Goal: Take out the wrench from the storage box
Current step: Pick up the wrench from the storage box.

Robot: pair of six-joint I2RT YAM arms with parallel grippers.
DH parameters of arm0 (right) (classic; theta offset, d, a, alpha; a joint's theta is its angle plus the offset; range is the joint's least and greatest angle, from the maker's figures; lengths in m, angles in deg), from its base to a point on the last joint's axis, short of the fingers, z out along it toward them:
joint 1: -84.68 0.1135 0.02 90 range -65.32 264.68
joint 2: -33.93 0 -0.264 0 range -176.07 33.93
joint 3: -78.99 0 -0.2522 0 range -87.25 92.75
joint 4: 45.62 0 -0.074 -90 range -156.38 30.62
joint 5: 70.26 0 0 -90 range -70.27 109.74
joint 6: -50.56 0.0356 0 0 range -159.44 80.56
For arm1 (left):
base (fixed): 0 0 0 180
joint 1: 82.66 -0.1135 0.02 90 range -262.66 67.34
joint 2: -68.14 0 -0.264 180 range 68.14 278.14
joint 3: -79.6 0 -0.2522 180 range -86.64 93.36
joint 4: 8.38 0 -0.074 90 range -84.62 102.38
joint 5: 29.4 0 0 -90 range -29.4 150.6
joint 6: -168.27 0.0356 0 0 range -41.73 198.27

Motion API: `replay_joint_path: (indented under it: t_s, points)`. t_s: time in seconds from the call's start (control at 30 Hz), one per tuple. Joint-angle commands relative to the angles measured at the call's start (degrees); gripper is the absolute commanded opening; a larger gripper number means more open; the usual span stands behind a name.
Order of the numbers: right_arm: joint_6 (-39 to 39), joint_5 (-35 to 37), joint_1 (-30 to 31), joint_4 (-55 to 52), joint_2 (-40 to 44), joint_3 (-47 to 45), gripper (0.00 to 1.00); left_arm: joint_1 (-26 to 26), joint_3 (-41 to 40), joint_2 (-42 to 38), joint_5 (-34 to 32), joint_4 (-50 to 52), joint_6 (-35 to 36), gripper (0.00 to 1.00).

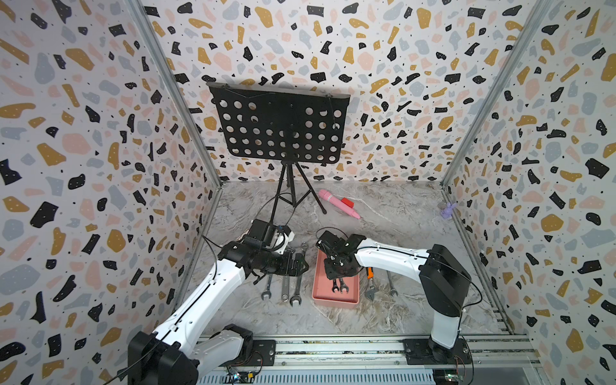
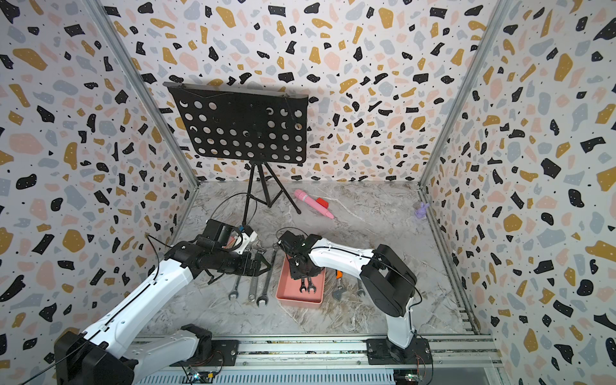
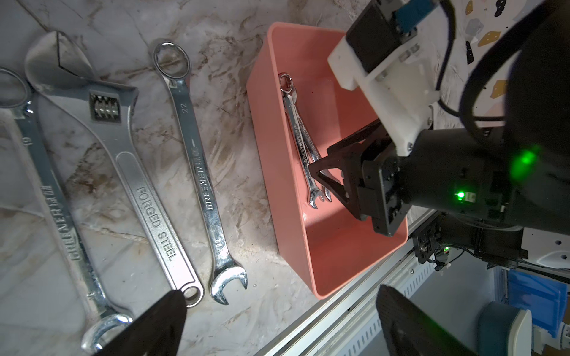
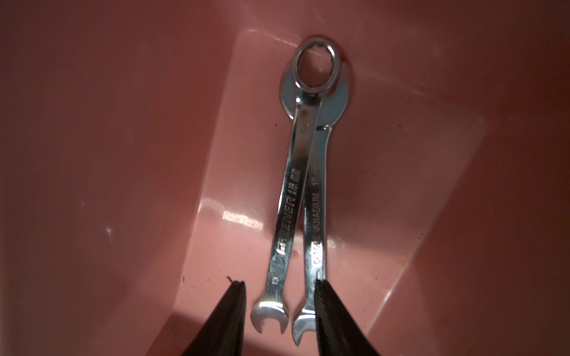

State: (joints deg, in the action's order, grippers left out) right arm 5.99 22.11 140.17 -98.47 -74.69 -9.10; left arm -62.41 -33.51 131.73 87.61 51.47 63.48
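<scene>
Right pincer (image 4: 278,285) stands partly open astride 2 wrenches (image 4: 288,200) inside the storage box (image 4: 123,154), holding neither.

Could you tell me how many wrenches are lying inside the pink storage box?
2. The wrench marked 13 lies on the storage box floor; the second wrench lies beside it, partly underneath. None seems hidden.

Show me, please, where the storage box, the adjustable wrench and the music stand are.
storage box (image 1: 335,301): in a top view, on its near wall.
adjustable wrench (image 3: 154,222): left wrist view, on its handle.
music stand (image 1: 280,120): in a top view, on its perforated plate.
</scene>
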Motion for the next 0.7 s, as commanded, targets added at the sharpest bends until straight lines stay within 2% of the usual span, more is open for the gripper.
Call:
replay_joint_path:
  t_s: [0.0,0.13,0.47,0.67]
  points:
    - [1.91,0.18,0.35,0.33,-0.56,1.77,0.39,-0.49,-0.77,-0.67,-0.21,-0.14,-0.2,1.0]
    - [2.8,-0.13,0.39,0.68,-2.09,1.66,0.34,-0.53,-1.09,-0.45,-0.11,-0.61,-0.16,1.0]
    - [6.16,0.94,0.17,-2.11,-6.64,3.14,0.31,-0.56,-1.18,-0.4,-0.02,-0.85,0.2,1.0]
    - [10.19,5.61,0.0,-7.79,-9.68,5.45,0.32,-0.54,-1.27,-0.4,0.0,-1.07,0.31,1.0]
